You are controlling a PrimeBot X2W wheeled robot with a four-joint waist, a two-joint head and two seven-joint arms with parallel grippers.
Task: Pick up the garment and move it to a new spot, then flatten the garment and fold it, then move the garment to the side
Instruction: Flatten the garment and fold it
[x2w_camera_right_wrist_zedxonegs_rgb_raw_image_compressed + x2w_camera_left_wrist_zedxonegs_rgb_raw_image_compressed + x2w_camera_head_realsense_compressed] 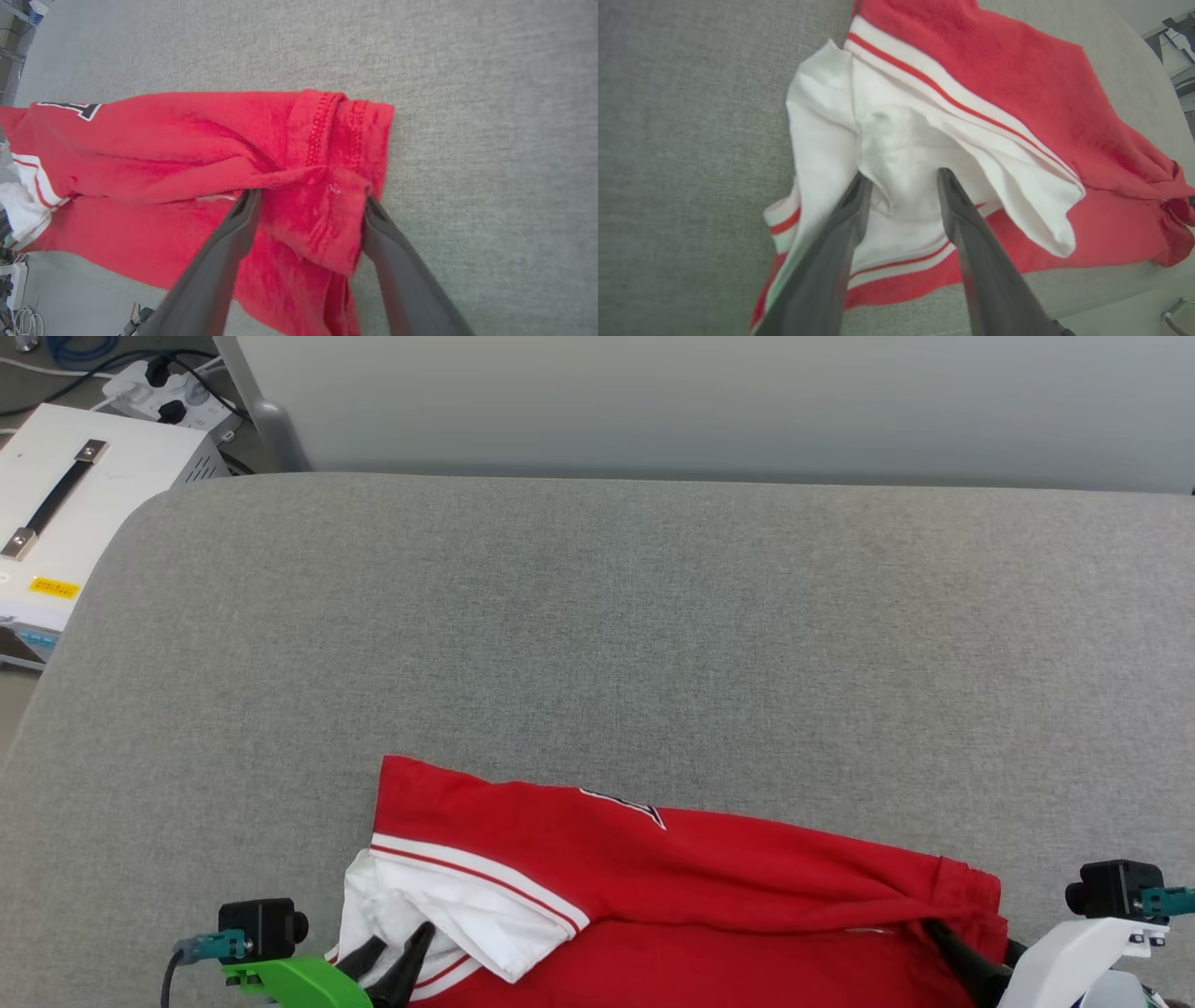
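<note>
**Examiner:** Head view, please.

**Inspector:** The garment (709, 887) is lying bunched at the near edge of the grey fabric surface (597, 616), red body crosswise, white sleeve at the robot's left; the left gripper (401, 938) is resting on that sleeve.

**Examiner:** Left wrist view?

**Inspector:** Its jaws are standing apart, unclenched; loose white sleeve cloth is lying between them, not pinched.

**Examiner:** Right wrist view?

**Inspector:** The right gripper (309, 205) is sitting at the red hem corner; its jaws are standing wide; a slack, crumpled fold is filling the gap, touching both fingers (243, 224).
</note>
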